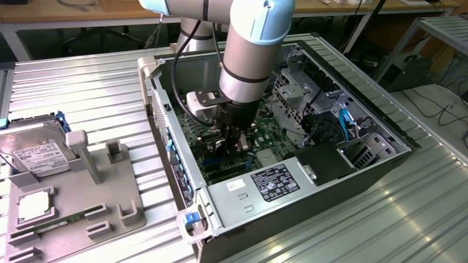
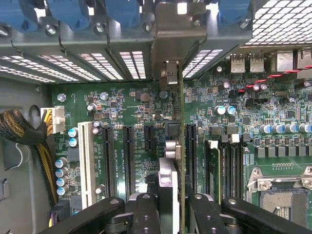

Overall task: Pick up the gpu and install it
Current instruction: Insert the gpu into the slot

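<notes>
The gpu (image 2: pixel 176 146) stands on edge between my fingers, a thin card seen edge-on over the green motherboard (image 2: pixel 131 105). Its silvery end bracket (image 2: pixel 170 44) lies against the case's rear slot openings. The card's lower edge sits among the black expansion slots (image 2: pixel 191 151); whether it is seated I cannot tell. My gripper (image 2: pixel 173 214) is shut on the gpu, one black finger (image 2: pixel 146 214) on each side. In the exterior view the gripper (image 1: pixel 232 143) reaches straight down into the open computer case (image 1: pixel 380 129), and the card under it is mostly hidden.
A grey parts holder (image 1: pixel 80 203) left of the case carries a silver hard drive (image 1: pixel 33 150) and a green memory stick (image 1: pixel 45 223). Inside the case are the power supply (image 1: pixel 270 183), a braided cable bundle (image 2: pixel 19 139), the white slot (image 2: pixel 87 161) and the processor socket (image 2: pixel 282 195).
</notes>
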Controlling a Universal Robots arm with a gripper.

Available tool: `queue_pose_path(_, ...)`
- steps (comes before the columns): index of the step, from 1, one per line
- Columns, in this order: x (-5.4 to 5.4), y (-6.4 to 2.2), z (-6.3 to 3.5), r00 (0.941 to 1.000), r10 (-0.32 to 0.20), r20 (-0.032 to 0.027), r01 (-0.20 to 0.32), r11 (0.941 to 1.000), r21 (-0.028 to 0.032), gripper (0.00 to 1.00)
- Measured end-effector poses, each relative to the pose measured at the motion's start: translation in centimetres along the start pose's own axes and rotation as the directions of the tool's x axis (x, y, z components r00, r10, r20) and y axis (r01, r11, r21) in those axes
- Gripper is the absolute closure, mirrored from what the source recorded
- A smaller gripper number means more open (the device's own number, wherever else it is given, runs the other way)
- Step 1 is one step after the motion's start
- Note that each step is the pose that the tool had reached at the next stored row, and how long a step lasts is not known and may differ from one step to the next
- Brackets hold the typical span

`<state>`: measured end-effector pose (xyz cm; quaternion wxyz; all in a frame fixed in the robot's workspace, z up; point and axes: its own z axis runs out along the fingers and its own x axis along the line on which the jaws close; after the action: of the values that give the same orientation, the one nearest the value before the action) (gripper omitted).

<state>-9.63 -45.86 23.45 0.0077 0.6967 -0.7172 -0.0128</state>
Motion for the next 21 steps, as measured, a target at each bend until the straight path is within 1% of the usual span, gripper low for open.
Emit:
queue_pose_path(14, 0.00, -0.17, 0.01, 1.0000, 0.000, 0.0002, 0.000, 1.0000, 0.0001, 0.72)
queue_pose_path(21, 0.13, 0.07, 0.02, 1.0000, -0.005, 0.0002, 0.005, 1.0000, 0.0001, 0.72)
